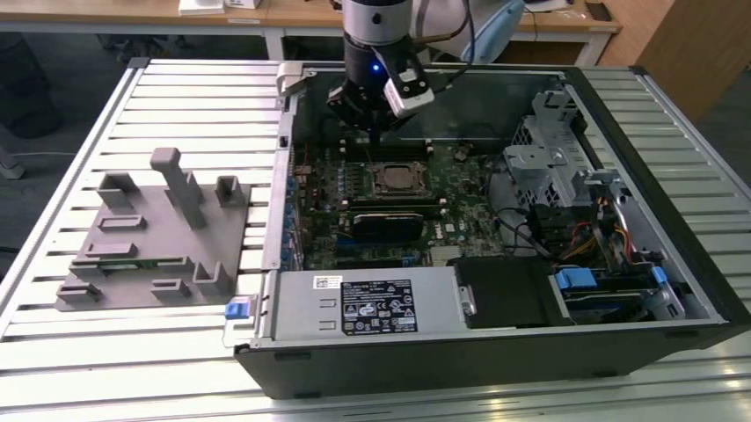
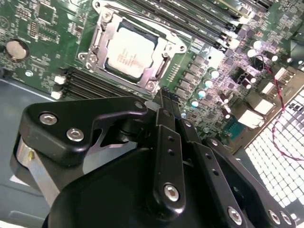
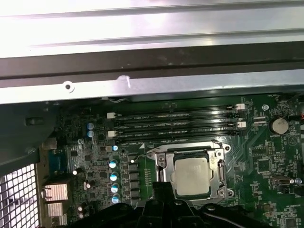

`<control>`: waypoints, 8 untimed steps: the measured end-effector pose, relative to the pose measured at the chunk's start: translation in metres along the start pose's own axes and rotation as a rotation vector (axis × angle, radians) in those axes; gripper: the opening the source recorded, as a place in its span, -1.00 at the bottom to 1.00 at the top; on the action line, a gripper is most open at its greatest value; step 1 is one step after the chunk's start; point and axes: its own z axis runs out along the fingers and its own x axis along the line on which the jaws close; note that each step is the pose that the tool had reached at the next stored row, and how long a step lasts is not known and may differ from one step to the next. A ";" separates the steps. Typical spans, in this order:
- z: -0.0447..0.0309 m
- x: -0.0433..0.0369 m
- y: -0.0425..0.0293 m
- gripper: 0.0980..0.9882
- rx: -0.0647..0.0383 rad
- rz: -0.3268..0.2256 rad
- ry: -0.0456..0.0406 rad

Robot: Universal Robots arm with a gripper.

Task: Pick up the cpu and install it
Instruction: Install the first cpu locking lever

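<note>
One cpu (image 2: 129, 51) is sitting inside the single socket frame (image 2: 97, 42), four black memory slots (image 3: 175, 116) lying just beside that frame. The one gripper (image 2: 165, 95) is hovering near the frame, fingers pinched together, gripping nothing.

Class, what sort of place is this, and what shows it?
Likely a robotics lab or workshop: an open computer case lies on a slatted metal table, the gripper above its motherboard, desks behind.

Slatted aluminium table (image 1: 176, 97) — wooden desks (image 1: 305, 13) behind, grey floor (image 1: 83, 53).
</note>
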 end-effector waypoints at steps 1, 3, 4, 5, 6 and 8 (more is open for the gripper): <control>0.0003 0.0012 -0.0001 -0.98 0.000 0.000 -0.0001; 0.0011 0.0037 -0.0004 -0.98 0.000 0.000 -0.0001; 0.0013 0.0052 -0.0005 -0.98 0.000 0.000 -0.0001; 0.0016 0.0071 -0.0007 -0.98 0.000 0.000 -0.0001; 0.0018 0.0089 -0.0009 -0.98 0.000 0.000 -0.0001; 0.0023 0.0115 -0.0011 -0.98 0.000 0.000 -0.0002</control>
